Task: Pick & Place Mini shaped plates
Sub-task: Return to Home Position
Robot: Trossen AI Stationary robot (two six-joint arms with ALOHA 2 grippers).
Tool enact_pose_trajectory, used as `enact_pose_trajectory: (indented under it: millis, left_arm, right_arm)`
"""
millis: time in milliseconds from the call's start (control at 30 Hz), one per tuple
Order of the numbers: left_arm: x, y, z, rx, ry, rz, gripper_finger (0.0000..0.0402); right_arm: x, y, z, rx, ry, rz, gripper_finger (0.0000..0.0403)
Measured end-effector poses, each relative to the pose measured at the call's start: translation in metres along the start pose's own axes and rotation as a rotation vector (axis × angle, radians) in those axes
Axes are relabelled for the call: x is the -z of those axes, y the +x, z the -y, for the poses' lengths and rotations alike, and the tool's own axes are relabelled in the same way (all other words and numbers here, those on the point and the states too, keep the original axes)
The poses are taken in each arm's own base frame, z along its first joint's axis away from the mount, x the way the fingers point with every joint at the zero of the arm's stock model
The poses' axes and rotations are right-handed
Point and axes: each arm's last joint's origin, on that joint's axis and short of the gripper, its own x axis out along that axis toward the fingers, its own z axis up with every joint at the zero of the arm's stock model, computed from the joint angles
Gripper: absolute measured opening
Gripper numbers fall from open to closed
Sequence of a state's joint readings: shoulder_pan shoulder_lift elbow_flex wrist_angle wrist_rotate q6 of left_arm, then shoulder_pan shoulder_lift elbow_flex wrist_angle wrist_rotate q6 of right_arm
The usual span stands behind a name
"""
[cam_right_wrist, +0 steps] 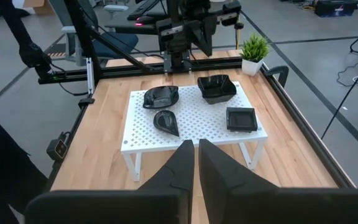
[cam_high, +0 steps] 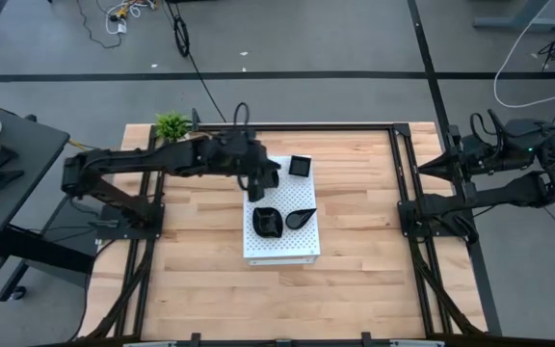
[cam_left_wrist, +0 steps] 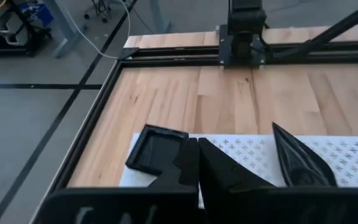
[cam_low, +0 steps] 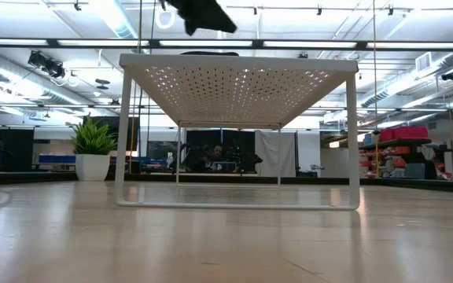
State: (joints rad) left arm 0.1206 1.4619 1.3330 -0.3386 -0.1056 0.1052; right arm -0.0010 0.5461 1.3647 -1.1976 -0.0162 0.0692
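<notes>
Several glossy black mini plates rest on their bases on a white perforated board [cam_right_wrist: 191, 134]: a flat square plate [cam_right_wrist: 241, 118] [cam_high: 300, 166], a teardrop plate [cam_right_wrist: 166, 121] [cam_high: 300, 218], a wavy round plate [cam_right_wrist: 161, 96] [cam_high: 266, 222] and a deeper wavy-edged plate [cam_right_wrist: 216, 87]. My left gripper [cam_high: 268, 181] [cam_left_wrist: 199, 171] hovers above the board's far left part, over the deeper plate, fingers shut and holding nothing. My right gripper [cam_high: 424, 167] [cam_right_wrist: 196, 158] waits shut at the table's right edge.
The board [cam_low: 234, 86] stands raised on thin white legs in the middle of the wooden table. A small green potted plant [cam_high: 171, 125] [cam_right_wrist: 253, 46] stands at the far left corner. Black frame rails run along the table's edges. Bare wood surrounds the board.
</notes>
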Motion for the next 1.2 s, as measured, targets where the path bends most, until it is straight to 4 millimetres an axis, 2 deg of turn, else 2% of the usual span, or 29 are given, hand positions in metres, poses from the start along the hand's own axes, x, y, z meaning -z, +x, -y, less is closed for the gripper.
enact_pose_trajectory:
  millis: [200,533,633,767,933,1200]
  left_arm:
    - [0.021,-0.021,0.007,0.054,-0.006,0.031,0.0001]
    - [0.036,-0.066,0.007,0.069,-0.032,0.132,0.0001]
    - [0.048,-0.074,0.009,0.112,-0.028,0.142,0.0001]
    - [0.072,-0.076,0.013,0.170,-0.016,0.195,0.0001]
    - [0.110,-0.076,0.017,0.191,0.001,0.228,0.0001]
    - [0.165,-0.090,0.020,0.179,0.046,0.300,0.0001]
  right_arm:
    - [0.000,0.000,0.000,0.000,0.000,0.000,0.0029]
    - [0.000,0.000,0.000,0.000,0.000,0.000,0.0029]
    - [0.000,0.000,0.000,0.000,0.000,0.000,0.0029]
    - [0.000,0.000,0.000,0.000,0.000,0.000,0.0029]
    - [0.000,0.000,0.000,0.000,0.000,0.000,0.0029]
    - [0.000,0.000,0.000,0.000,0.000,0.000,0.0029]
